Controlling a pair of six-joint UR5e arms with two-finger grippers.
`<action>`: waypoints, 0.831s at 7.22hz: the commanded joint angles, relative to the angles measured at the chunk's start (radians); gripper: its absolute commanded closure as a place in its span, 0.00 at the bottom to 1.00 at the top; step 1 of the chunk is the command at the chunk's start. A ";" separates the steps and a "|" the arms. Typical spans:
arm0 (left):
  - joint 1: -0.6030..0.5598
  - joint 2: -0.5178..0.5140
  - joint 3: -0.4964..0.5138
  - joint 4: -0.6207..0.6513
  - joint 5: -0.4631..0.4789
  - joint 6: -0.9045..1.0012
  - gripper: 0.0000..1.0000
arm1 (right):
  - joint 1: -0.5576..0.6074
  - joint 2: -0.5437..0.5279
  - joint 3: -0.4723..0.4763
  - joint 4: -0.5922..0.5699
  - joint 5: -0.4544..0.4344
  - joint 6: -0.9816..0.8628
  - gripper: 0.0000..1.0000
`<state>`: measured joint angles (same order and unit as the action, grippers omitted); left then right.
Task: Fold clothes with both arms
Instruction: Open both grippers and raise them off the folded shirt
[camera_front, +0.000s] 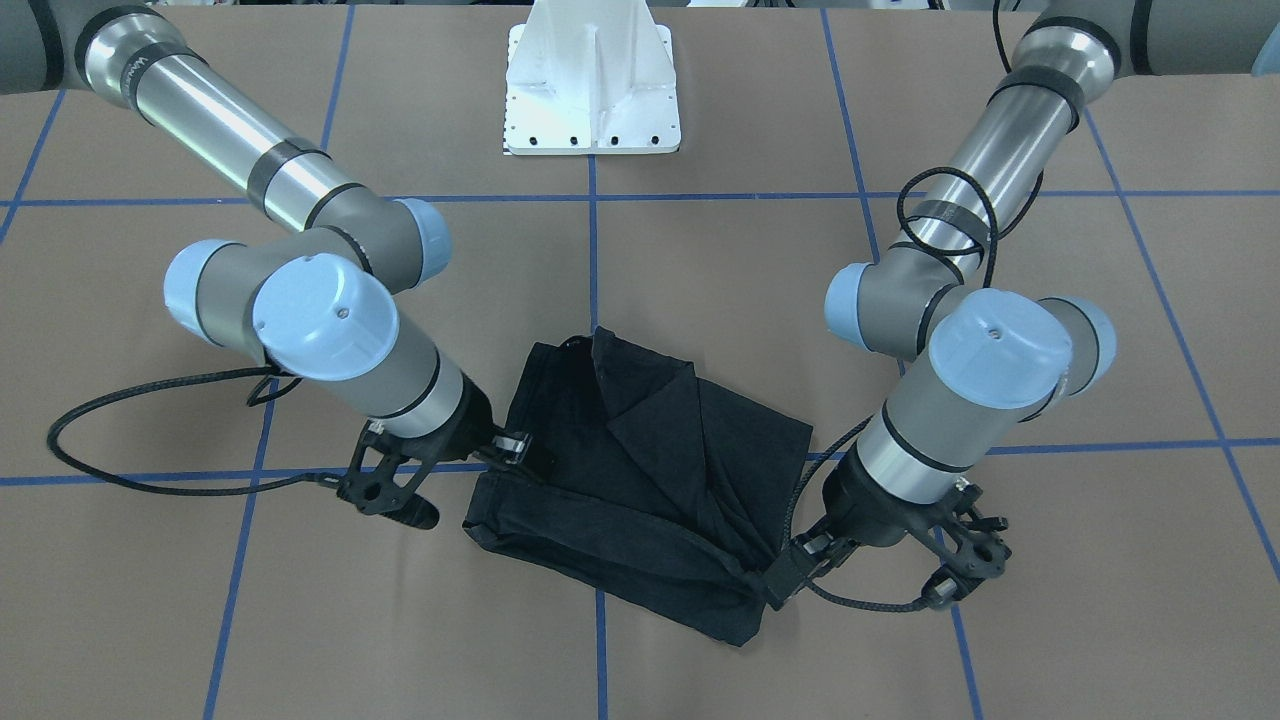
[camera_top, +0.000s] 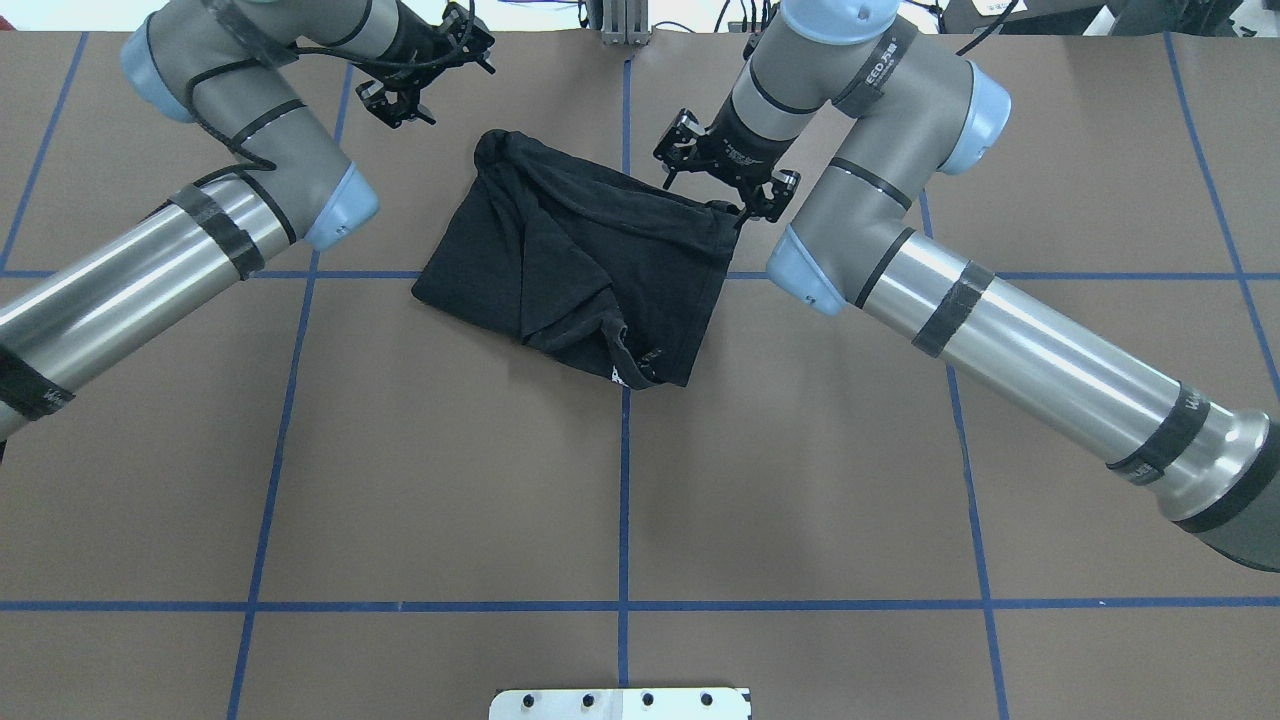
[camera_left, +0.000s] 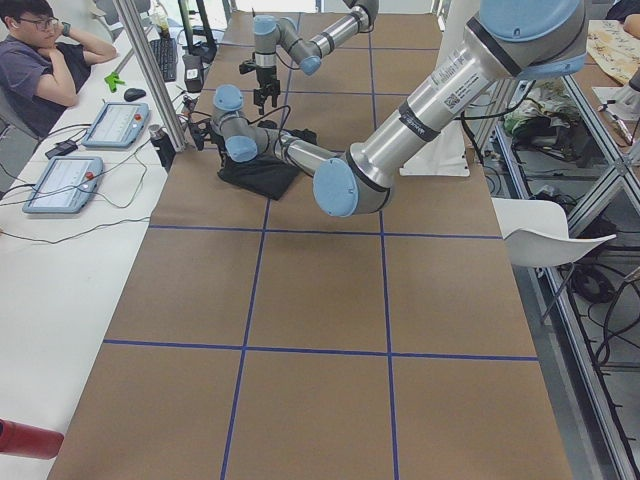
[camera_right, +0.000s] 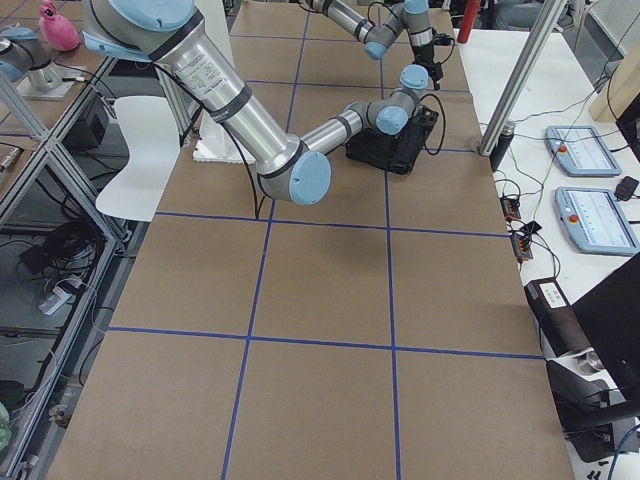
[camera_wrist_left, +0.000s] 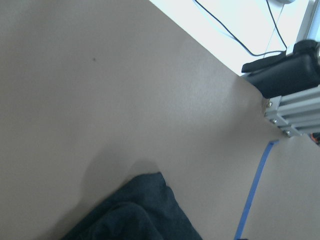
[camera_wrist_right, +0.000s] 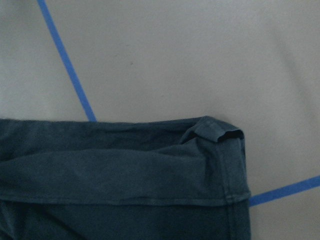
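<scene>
**1 folded T-shirt between 2 grippers at mid-table**

In the front-facing view, the brown table (camera_front: 300, 640) shows bare along the lower edge of the frame and on both sides of the cloth. It is crossed by blue tape lines (camera_front: 598, 655) that form a grid.

Just above that strip lies 1 black T-shirt (camera_front: 640, 470), at the centre of the frame and across the vertical tape line. It is folded into a rough rectangle of overlapping layers, with a diagonal flap on top. Its lower edge is thick and bunched, and its upper corner rises to a point.

There are 2 grippers, 1 at each end of the shirt:
- The left gripper (camera_front: 790, 572) is at the shirt's lower right corner in the frame, where creases run toward it.
- The right gripper (camera_front: 512, 450) is above the shirt's left edge.

On both, the dark fingertips merge with the dark cloth. The right gripper's are spread, not pinching, but I cannot tell if the left gripper's are spread or pinching. Neither wrist view shows any fingers.

The right wrist view shows a hemmed corner lying on the table, its tip curled up.

Farther back, the left arm (camera_front: 1000, 370) and right arm (camera_front: 330, 320), 2 in all, slope in from the upper corners. Between them at the top edge stands 1 white pedestal base (camera_front: 592, 90), well apart from the shirt.
</scene>
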<state>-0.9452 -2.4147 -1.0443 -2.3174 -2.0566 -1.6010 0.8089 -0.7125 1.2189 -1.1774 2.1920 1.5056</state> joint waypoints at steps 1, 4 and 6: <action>-0.012 0.113 -0.107 0.003 -0.034 0.082 0.00 | -0.058 0.045 0.030 -0.005 -0.068 -0.008 0.00; -0.055 0.334 -0.291 0.001 -0.079 0.243 0.00 | -0.178 0.119 0.039 -0.008 -0.284 -0.205 0.00; -0.084 0.403 -0.344 0.001 -0.103 0.280 0.00 | -0.290 0.154 0.053 -0.106 -0.490 -0.446 0.00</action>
<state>-1.0135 -2.0541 -1.3559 -2.3163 -2.1477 -1.3457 0.5891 -0.5866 1.2650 -1.2267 1.8321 1.2028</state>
